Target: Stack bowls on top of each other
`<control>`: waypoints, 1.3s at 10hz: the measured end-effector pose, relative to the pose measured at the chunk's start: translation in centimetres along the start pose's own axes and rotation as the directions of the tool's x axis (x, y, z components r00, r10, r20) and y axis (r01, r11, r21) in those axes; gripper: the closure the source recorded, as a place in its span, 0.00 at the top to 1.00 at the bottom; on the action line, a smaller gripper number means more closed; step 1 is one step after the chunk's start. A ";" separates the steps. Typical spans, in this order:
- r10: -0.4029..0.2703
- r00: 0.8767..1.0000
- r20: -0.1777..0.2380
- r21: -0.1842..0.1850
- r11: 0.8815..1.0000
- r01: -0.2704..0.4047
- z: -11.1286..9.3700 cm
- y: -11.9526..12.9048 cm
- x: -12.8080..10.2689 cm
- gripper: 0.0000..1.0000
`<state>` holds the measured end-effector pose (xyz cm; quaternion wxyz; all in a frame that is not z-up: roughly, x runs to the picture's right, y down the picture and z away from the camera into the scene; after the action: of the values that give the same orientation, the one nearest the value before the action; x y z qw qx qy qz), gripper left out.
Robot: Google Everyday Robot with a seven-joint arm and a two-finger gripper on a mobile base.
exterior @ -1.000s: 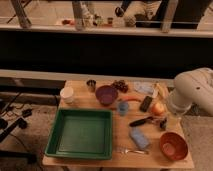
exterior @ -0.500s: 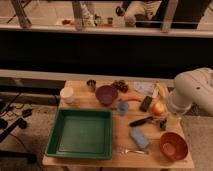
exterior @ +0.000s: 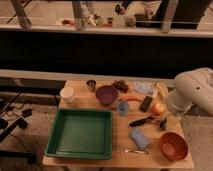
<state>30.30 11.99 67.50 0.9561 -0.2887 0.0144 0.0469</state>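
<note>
The robot's gripper [exterior: 162,123] hangs at the end of a bulky white arm [exterior: 192,92], over the right side of a wooden table [exterior: 120,156]. Whether it is open or closed cannot be told, and it appears to hold nothing. The round orange-red plastic bowl [exterior: 173,145] sits near it, at the front right corner. The round dull purple-maroon plastic bowl [exterior: 106,94] sits well apart, toward the back centre, behind a small blue cup [exterior: 123,107]. Neither bowl is lifted, so stacking seems not yet begun.
</note>
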 end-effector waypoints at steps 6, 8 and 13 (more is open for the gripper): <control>0.000 1.000 0.000 0.000 1.000 0.000 0.0 0.0 0.0 0.80; 0.004 1.000 -0.010 0.010 1.000 -0.004 -0.3 0.1 0.4 0.80; 0.040 0.998 -0.058 0.062 0.997 -0.036 -1.0 2.5 5.8 0.80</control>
<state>35.80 13.96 65.02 0.9626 -0.2603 0.0497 0.0559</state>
